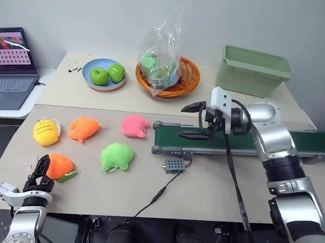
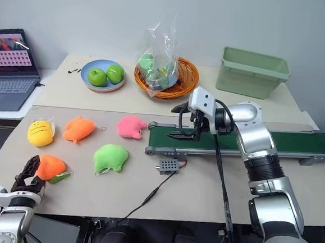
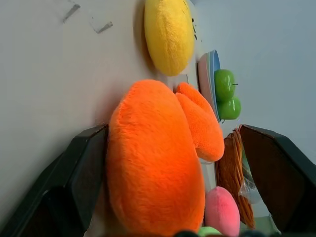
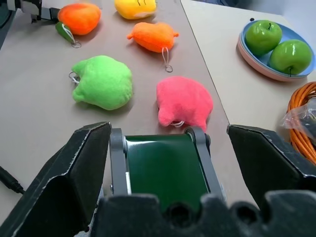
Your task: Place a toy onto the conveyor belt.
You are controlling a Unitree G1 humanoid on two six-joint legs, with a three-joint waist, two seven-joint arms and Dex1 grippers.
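Left gripper (image 1: 42, 167) low at near table edge, fingers spread wide either side of toy (image 1: 59, 166), not clamped; toy lies on table (image 1: 213, 187), green bit toward front edge. Right gripper (image 1: 194, 121) empty, fingers apart, hovers over end of conveyor belt (image 1: 234, 143). Lime plush (image 1: 116, 157), pink plush (image 1: 134, 125), orange fish plush (image 1: 83, 128) between toy and belt, yellow plush behind toy.

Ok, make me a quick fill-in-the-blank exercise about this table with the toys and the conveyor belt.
1. The left gripper has its fingers either side of the ____ toy.
2. The blue plate holds two green ____.
3. The right gripper hovers open over the end of the ____.
4. The plush nearest the conveyor belt is ____.

Missing words: orange; apples; conveyor belt; pink
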